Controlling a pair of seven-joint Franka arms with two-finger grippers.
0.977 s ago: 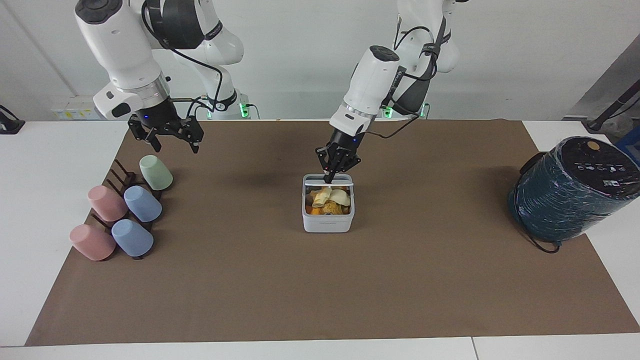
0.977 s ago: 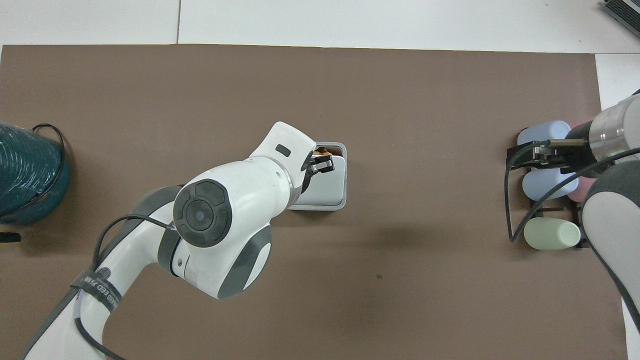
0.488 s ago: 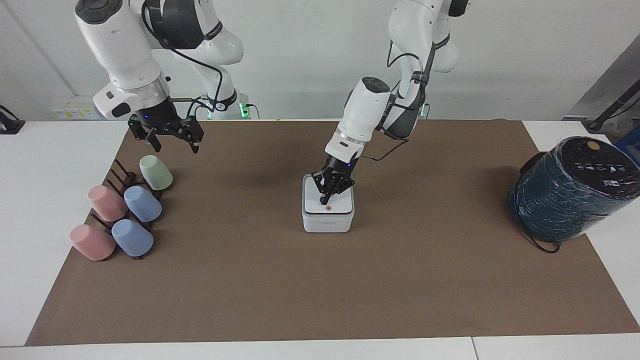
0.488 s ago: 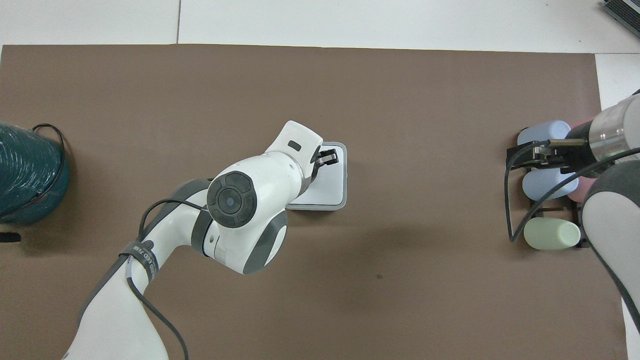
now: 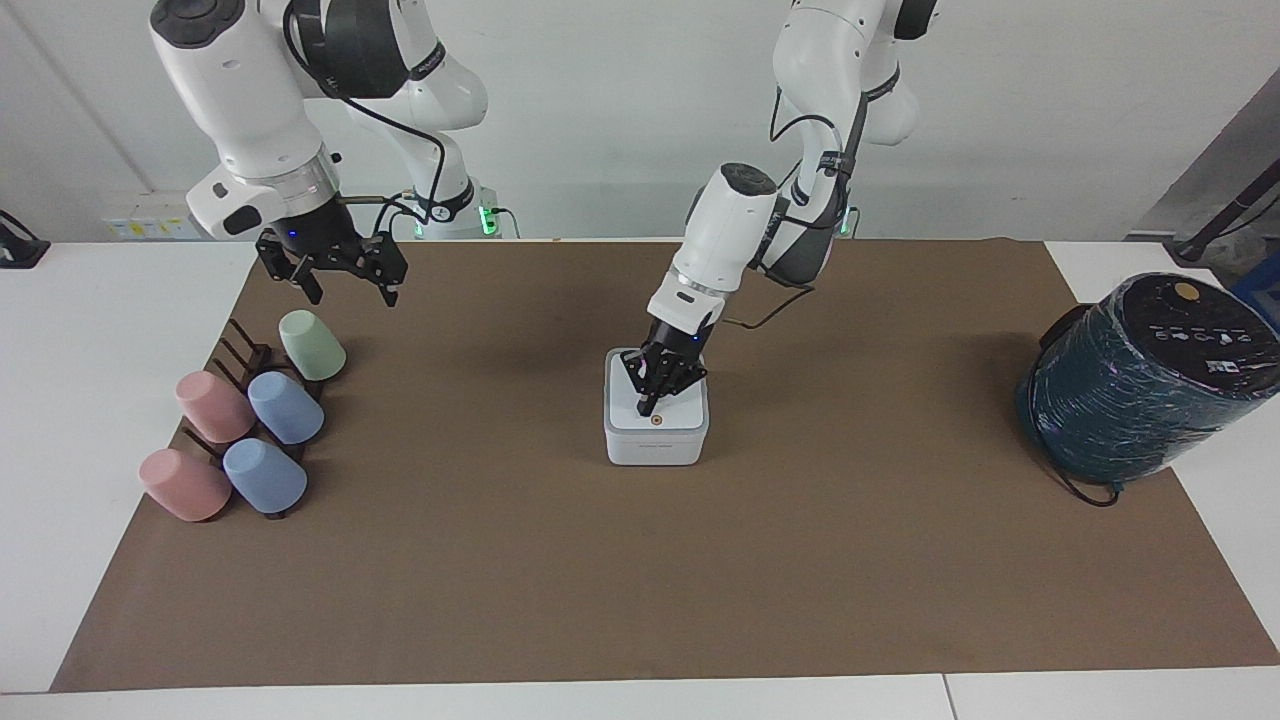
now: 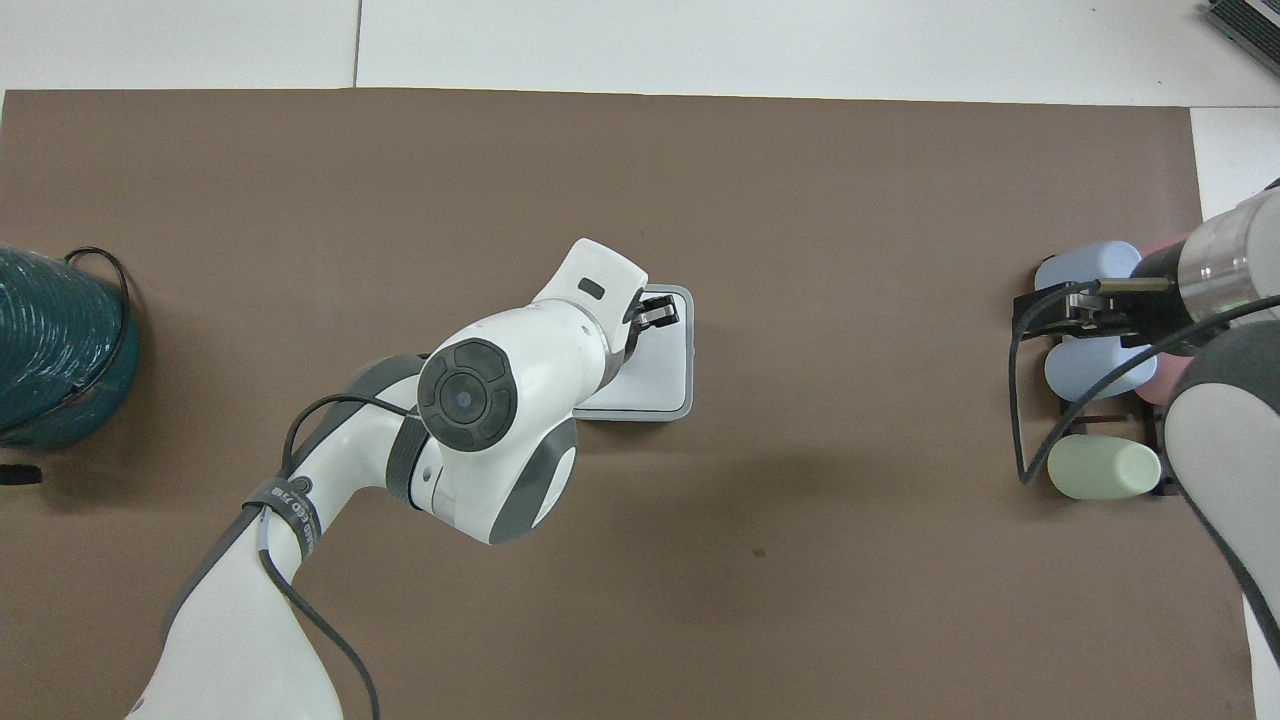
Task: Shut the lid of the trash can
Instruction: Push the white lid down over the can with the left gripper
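The small white trash can [image 5: 656, 447] stands mid-table on the brown mat. Its white lid [image 5: 680, 408] lies flat on top, with the orange dot showing and the contents hidden. My left gripper [image 5: 648, 407] points down with its fingers together and its tip on the lid, just beside the dot. In the overhead view the left arm covers part of the lid [image 6: 662, 375], and the left gripper [image 6: 657, 313] sits over the part of the lid farthest from the robots. My right gripper [image 5: 340, 277] waits open in the air over the cup rack [image 6: 1090, 310].
A dark rack [image 5: 232, 352] holds pink, blue and green cups [image 5: 285, 407] at the right arm's end of the table. A large dark teal wrapped cylinder [image 5: 1140, 385] with a black cable stands at the left arm's end.
A second ago the lid stood open and food scraps showed inside. My left gripper pushed it down flat, and it has stayed pressed on the lid since. The right arm has not moved.
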